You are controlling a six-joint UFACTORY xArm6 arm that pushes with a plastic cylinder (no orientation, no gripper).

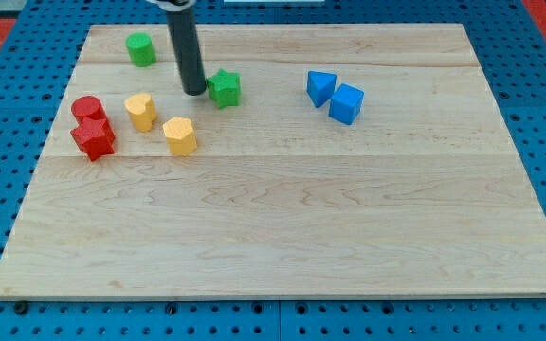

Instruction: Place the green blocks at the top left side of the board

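Note:
A green cylinder block (140, 48) sits near the board's top left corner. A green star-shaped block (224, 87) lies to its right, toward the top middle. My tip (194, 92) rests on the board just left of the green star block, close to touching it. The dark rod rises from there to the view's top edge. The green cylinder is up and to the left of my tip, well apart from it.
A red cylinder (87, 108) and a red star block (94, 137) sit at the left. Two yellow blocks (141, 110) (180, 134) lie below my tip. Two blue blocks (320, 87) (346, 102) sit at the upper right. The wooden board (282, 218) lies on a blue pegboard.

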